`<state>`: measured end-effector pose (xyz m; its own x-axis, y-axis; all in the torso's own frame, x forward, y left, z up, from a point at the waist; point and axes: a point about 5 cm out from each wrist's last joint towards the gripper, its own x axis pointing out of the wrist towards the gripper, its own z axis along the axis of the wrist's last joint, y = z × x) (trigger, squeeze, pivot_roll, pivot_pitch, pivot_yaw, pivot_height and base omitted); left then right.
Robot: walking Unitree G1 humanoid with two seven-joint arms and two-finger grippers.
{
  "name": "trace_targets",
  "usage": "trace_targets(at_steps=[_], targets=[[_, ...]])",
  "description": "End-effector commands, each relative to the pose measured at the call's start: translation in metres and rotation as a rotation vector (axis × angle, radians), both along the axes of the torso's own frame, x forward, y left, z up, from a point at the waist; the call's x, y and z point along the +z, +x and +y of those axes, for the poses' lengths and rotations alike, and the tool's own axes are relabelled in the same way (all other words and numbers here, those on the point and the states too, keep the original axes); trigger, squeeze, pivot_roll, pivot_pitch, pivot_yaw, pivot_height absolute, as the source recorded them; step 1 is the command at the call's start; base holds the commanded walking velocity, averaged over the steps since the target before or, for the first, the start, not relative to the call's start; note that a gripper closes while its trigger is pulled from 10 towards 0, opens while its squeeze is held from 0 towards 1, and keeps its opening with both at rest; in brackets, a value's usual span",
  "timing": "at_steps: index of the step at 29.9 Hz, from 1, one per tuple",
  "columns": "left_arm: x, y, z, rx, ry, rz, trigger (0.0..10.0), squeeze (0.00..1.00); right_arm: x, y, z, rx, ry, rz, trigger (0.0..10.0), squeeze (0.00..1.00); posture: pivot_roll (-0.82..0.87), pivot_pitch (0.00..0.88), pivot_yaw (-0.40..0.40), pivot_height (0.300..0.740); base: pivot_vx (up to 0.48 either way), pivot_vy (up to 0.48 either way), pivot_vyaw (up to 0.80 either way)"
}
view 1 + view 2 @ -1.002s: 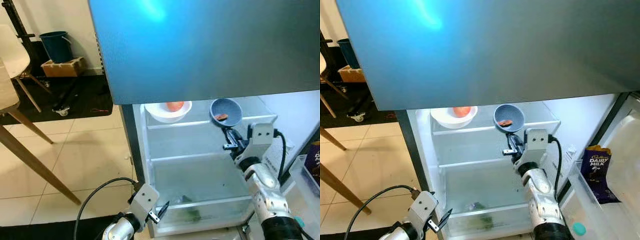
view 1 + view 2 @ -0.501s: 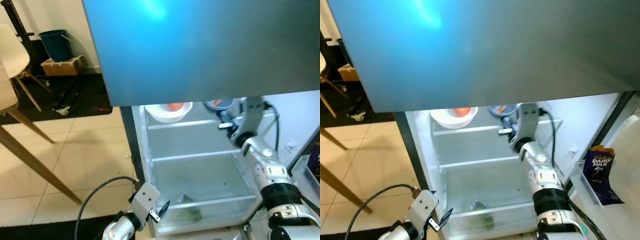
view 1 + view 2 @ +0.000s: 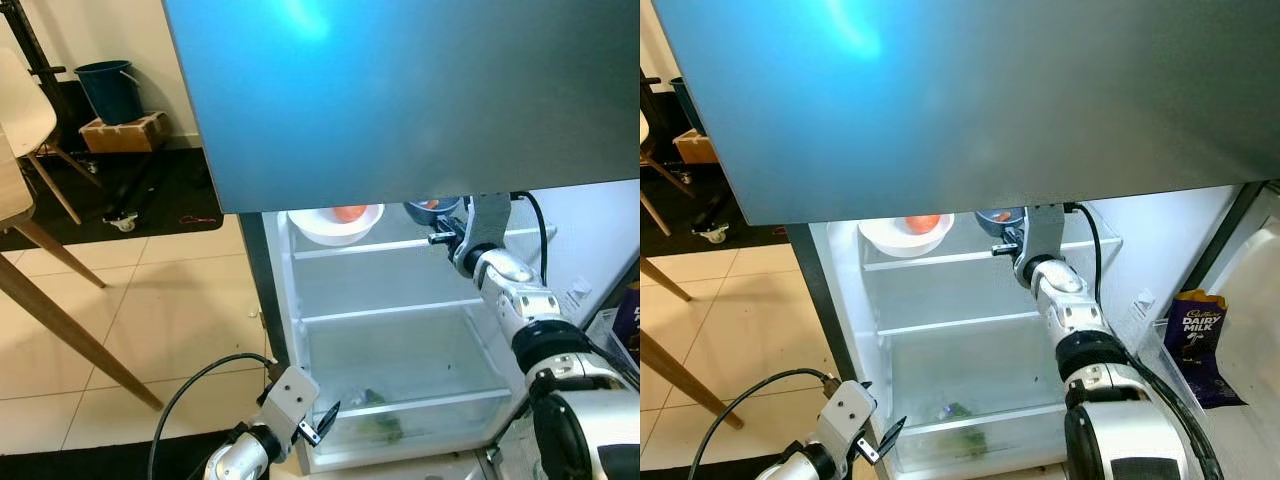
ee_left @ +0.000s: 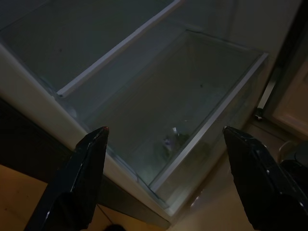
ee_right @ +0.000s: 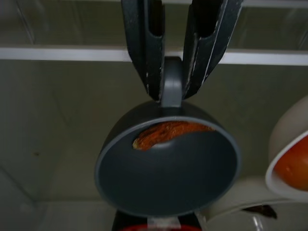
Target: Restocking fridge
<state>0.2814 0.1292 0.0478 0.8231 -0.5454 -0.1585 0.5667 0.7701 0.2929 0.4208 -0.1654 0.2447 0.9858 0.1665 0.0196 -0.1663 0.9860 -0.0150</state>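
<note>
1. My right gripper (image 5: 171,72) is closed on the short handle of the grey bowl (image 5: 168,161), and I hold this bowl over the top shelf (image 3: 970,257) of the open fridge, at its right part, just under the edge of the freezer door (image 3: 400,100).
2. Inside the bowl lies a piece of orange-brown food (image 5: 163,132). I judge I must keep the bowl level while I lower it, so the food does not slide out.
3. I should set the bottom of the bowl flat on the shelf before I loosen the fingers. If I let go too early, I think the bowl can tip forward, because I hold it only at one side.
4. Just to the left of my bowl stands a white bowl (image 3: 335,222) with an orange fruit (image 3: 349,212) in it. In the wrist view the two bowls are very near; I cannot tell if they touch. I should put mine down to the right of it and not push it.
5. The freezer door hangs low over the shelf and hides the far part of it, so I have little room above my wrist.
6. My left gripper (image 4: 168,139) hangs low with its fingers wide apart, near the bottom drawer (image 4: 207,120), where some green vegetables (image 3: 380,428) lie.
7. In the fridge door at the right stands a purple chocolate packet (image 3: 1193,335).
</note>
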Motion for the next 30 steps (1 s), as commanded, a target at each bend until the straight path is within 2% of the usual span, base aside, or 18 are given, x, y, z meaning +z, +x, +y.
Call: trace_targets(at_steps=[1,8,9,10,11,12,13,20,21,22,30], targets=[[-0.006,-0.005,0.008,0.006,0.02,0.029,10.0,0.0,0.001,0.001,0.0,0.007,-0.025,0.026,10.0,0.0,-0.06,0.191,0.018,0.627,0.0,0.0,0.0],[-0.005,-0.004,0.007,0.003,0.02,0.03,10.0,0.0,0.003,0.003,0.005,0.058,-0.036,0.068,10.0,0.0,-0.06,0.193,0.019,0.627,0.0,0.0,0.0],[-0.005,-0.004,0.006,0.002,0.02,0.03,10.0,0.0,0.003,0.003,0.006,0.065,-0.04,0.072,10.0,0.08,-0.06,0.193,0.019,0.627,0.0,0.0,0.0],[-0.005,-0.004,0.006,0.001,0.019,0.03,10.0,0.0,0.002,0.003,0.006,0.069,-0.043,0.075,10.0,0.08,-0.06,0.193,0.019,0.627,0.0,0.0,0.0],[-0.005,-0.004,0.006,0.001,0.019,0.031,10.0,0.0,0.002,0.003,0.006,0.073,-0.04,0.077,10.0,0.55,-0.06,0.192,0.021,0.627,0.0,0.0,0.0],[-0.005,-0.003,0.006,0.0,0.019,0.031,10.0,0.0,0.002,0.003,0.006,0.075,-0.038,0.079,10.0,0.55,-0.06,0.192,0.021,0.627,0.0,0.0,0.0],[-0.005,-0.003,0.006,0.0,0.019,0.031,10.0,0.0,0.002,0.003,0.006,0.074,-0.04,0.08,10.0,1.0,-0.06,0.192,0.022,0.627,0.0,0.0,0.0],[-0.005,-0.002,0.005,-0.001,0.022,0.031,10.0,0.0,0.005,0.004,0.003,0.061,-0.06,0.073,10.0,1.0,-0.06,0.19,0.022,0.627,0.0,0.0,0.0],[-0.005,-0.002,0.005,0.0,0.023,0.03,10.0,0.0,0.005,0.004,0.002,0.062,-0.064,0.072,10.0,0.06,-0.06,0.188,0.021,0.627,0.0,0.0,0.0],[-0.005,-0.002,0.006,0.001,0.023,0.03,10.0,0.0,0.006,0.004,0.002,0.061,-0.062,0.069,10.0,0.0,-0.06,0.186,0.02,0.627,0.0,0.0,0.0],[-0.004,-0.002,0.006,0.005,0.02,0.027,10.0,0.0,0.013,0.003,-0.006,0.071,-0.033,0.046,10.0,0.0,-0.06,0.183,0.014,0.627,0.0,0.0,0.0]])
